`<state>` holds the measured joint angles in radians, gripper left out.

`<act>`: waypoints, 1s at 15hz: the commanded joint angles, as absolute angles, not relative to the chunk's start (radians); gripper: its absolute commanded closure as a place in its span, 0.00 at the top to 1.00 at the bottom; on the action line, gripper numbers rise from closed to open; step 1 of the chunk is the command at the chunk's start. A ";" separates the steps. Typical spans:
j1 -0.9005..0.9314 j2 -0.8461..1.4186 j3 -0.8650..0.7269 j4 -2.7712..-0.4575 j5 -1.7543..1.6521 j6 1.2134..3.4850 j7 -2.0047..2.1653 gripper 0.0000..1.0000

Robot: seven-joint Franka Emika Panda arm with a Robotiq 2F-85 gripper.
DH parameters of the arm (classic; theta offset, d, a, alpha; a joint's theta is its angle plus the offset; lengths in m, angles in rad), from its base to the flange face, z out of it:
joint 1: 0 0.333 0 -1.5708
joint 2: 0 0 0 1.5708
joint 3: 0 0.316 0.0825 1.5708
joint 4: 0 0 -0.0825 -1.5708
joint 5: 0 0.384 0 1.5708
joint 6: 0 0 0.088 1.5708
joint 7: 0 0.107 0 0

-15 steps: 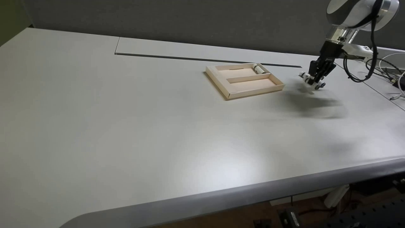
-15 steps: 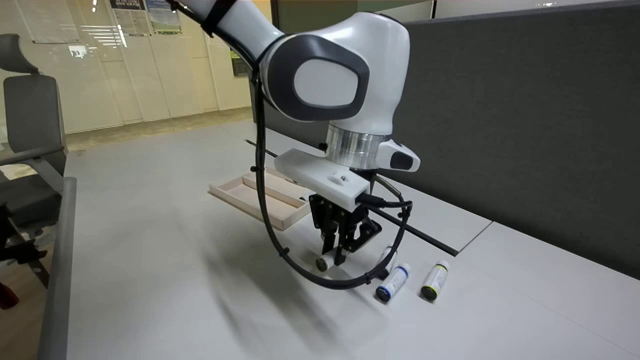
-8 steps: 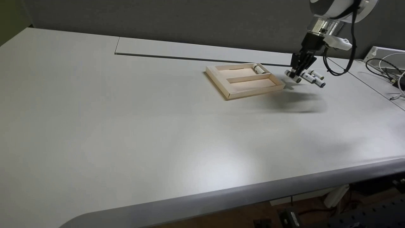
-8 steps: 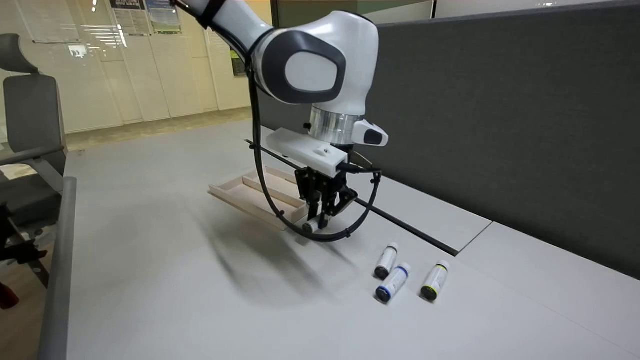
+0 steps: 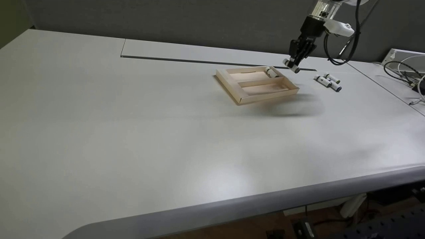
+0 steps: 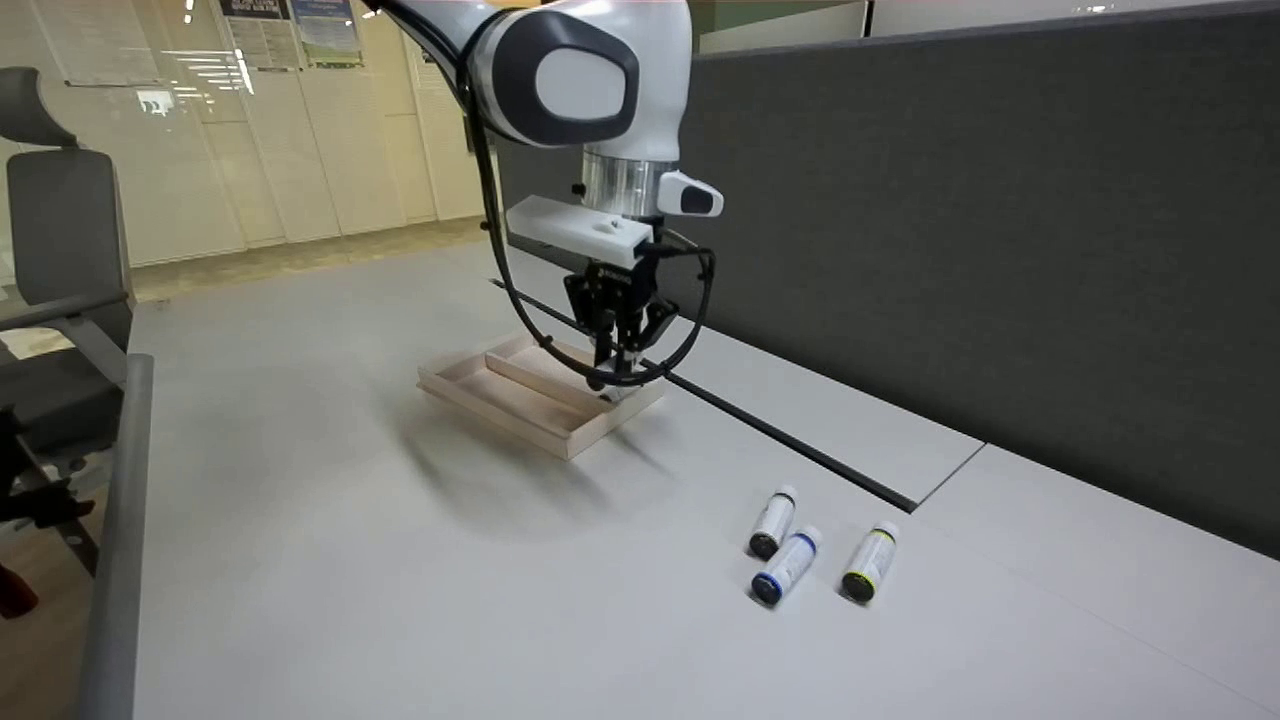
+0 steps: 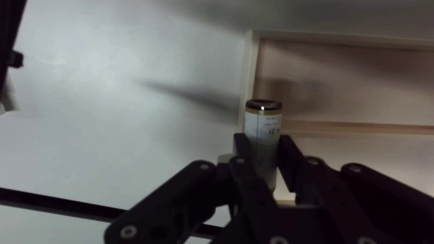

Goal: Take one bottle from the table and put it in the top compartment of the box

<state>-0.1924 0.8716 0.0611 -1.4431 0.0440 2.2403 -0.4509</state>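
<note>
The gripper has its jaws clamped round the middle of a white bottle, whose dark end and gold band poke out; I can see print on the label in the wrist view. The bottle hangs in the air, roughly level, off the table and near one end of the box; I can't tell whether it's over the box or just outside. A second bottle lies in the box, in the compartment nearer the grey partition, towards the end by the gripper. Well apart from the box, on the table, lie a yellow-banded bottle, a blue-banded bottle and, just beside that, a plainer bottle
</note>
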 commanded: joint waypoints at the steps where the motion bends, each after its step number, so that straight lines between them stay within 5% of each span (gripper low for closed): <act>1: -0.194 0.822 0.088 -1.512 0.064 2.286 -0.443 0.07; 15: -0.192 0.941 0.148 -1.460 0.104 2.365 -0.451 0.07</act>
